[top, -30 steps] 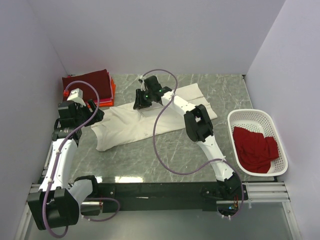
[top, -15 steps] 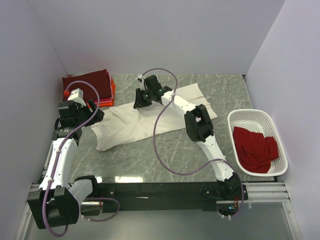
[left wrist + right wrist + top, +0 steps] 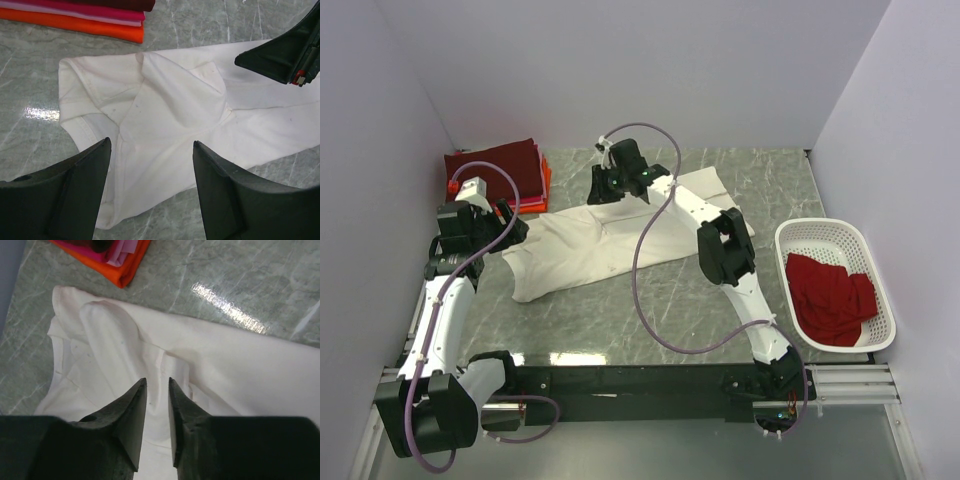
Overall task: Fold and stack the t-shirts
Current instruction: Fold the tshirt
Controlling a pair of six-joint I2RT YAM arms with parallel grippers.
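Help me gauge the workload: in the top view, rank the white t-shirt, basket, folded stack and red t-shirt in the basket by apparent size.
1. white t-shirt
2. basket
3. folded stack and red t-shirt: too alike to rank.

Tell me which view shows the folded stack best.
Top external: most of the stack shows, maroon on top. Left wrist catches only its layered edge; right wrist only an orange-and-pink corner.
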